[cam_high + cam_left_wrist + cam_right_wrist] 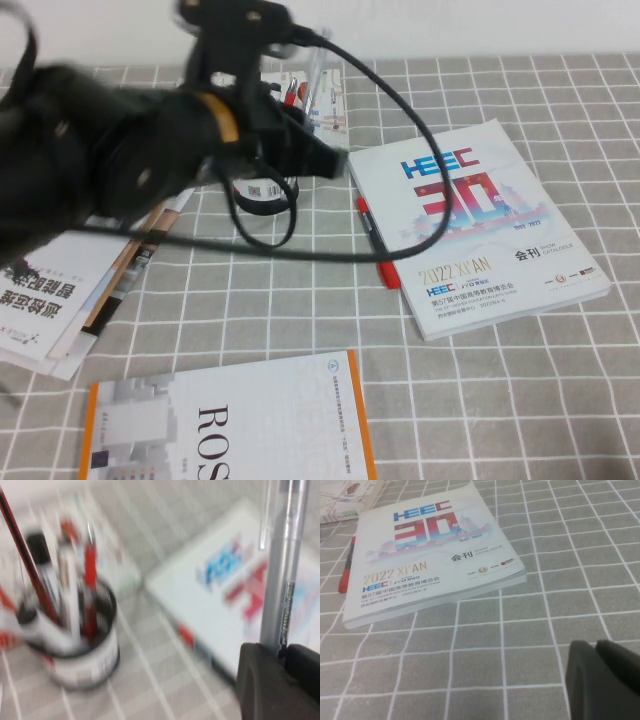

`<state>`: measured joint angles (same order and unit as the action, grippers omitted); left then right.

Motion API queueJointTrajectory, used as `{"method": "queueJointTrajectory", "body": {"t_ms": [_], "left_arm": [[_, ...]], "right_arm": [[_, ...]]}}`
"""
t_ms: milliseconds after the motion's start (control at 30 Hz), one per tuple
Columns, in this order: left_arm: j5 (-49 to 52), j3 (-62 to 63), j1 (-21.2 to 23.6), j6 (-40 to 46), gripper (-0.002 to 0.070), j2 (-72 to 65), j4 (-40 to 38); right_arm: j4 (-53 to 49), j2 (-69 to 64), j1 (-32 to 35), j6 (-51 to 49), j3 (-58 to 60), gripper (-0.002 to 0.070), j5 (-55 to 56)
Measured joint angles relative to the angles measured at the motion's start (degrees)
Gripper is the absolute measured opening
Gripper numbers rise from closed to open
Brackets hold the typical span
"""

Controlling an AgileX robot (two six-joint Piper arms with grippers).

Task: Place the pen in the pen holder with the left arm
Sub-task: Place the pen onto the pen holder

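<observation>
Currently we see left gripper [280,652] clamped on pen [282,580], raised beside pen holder [82,655]. Holder crowded; pen may strike contents, tip it. Right gripper [597,647] low at right, seemingly closed, empty.

Pen holder [262,192] behind tabletop centre, catalogue [478,222] to its right, red pen [377,243] along the catalogue's left edge, booklet [230,425] at the front edge, papers [70,290] at the left edge.

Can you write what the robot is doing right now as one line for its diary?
left gripper: shut on pen, raised near pen holder | pen: not in holder yet | right gripper: shut, low over table, holding nothing
</observation>
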<state>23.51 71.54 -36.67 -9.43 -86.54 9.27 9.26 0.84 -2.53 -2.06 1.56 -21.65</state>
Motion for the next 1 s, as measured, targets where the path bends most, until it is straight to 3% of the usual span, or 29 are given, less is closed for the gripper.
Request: {"method": "queueJointTrajectory", "body": {"t_ms": [200,300,733,1000], "left_arm": [[-26.14,-9.91,6.04,-3.57,0.0045,1.10,1.49],[-34.59,-11.08,8.44,-3.90,0.0045,-0.75,1.74],[-57.96,-11.11,12.03,-4.26,0.0045,-15.47,1.98],[-66.16,-11.11,12.83,-3.53,0.0045,-20.89,2.30]], "right_arm": [[0.00,0.00,0.00,0.00,0.00,-0.0015,0.00],[0.00,0.00,0.00,0.00,0.00,-0.0015,0.00],[0.00,0.00,0.00,0.00,0.00,-0.0015,0.00],[0.00,0.00,0.00,0.00,0.00,-0.0015,0.00]]}}
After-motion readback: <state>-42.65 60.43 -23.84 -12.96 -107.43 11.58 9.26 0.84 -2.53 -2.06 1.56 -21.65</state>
